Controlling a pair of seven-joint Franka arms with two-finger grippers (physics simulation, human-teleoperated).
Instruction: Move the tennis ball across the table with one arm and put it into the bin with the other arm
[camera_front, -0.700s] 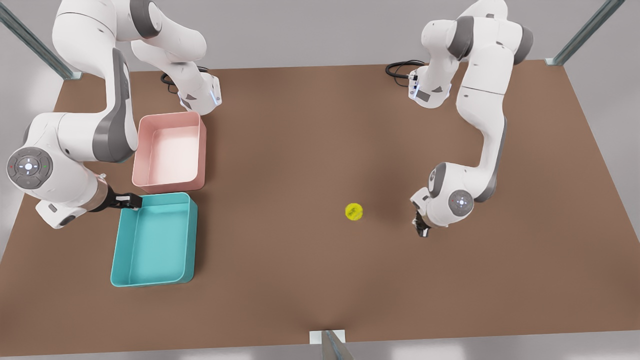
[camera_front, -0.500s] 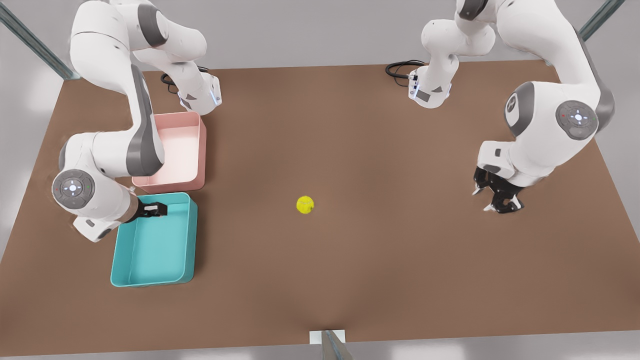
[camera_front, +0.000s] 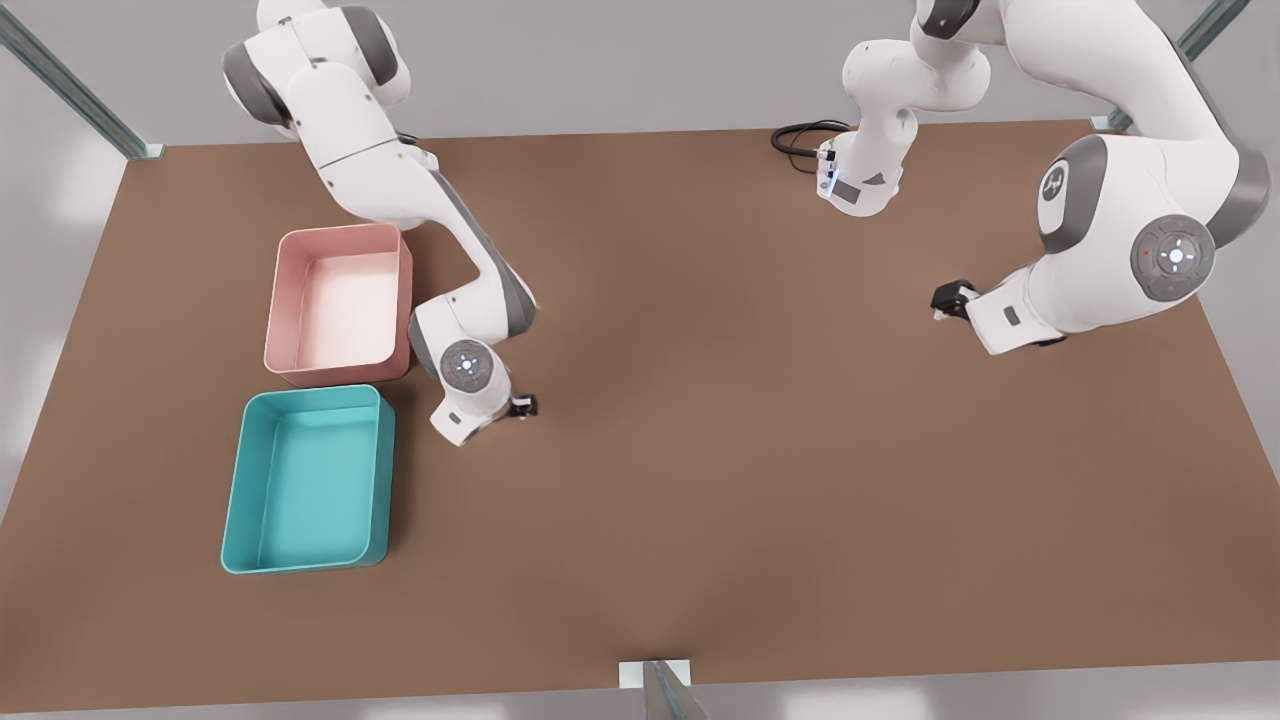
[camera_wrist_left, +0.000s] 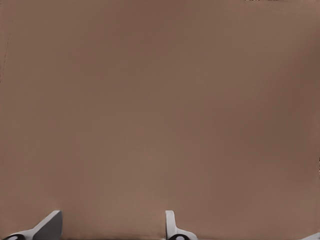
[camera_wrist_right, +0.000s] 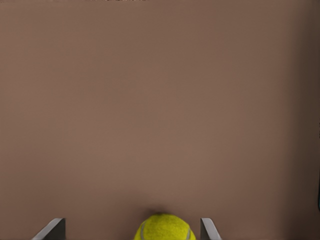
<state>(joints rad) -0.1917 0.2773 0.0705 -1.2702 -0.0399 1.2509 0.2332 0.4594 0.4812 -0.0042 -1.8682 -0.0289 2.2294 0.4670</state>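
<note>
The brown table (camera_front: 720, 520) is seen bare ahead of both grippers. Two bins are set to the side of the right gripper (camera_front: 522, 405): a teal bin (camera_front: 386, 470) near it and a pink bin (camera_front: 406, 300) just past the arm's wrist. Neither bin is touched. The left gripper (camera_front: 950, 298) is held well apart from them at the front view's right, raised above the table. Its arm is judged to be waiting.

In the left wrist view, the left gripper (camera_wrist_left: 112, 222) is seen with its fingers (camera_wrist_left: 50, 226) spread and nothing between them. In the right wrist view, the right gripper (camera_wrist_right: 132, 227) is also spread. The tennis ball (camera_wrist_right: 165, 229) is found on the table between its fingers (camera_wrist_right: 56, 227), closer to one finger than to the other, and it is not yet pinched.

The ball is judged to be light, with a felt cover that should give good friction. It is also judged springy and free to roll at the slightest nudge. It should be taken across its widest part, with the pads set level and centred. A hold that is too high or off-centre could squeeze it out. A firm but moderate close should be enough.
</note>
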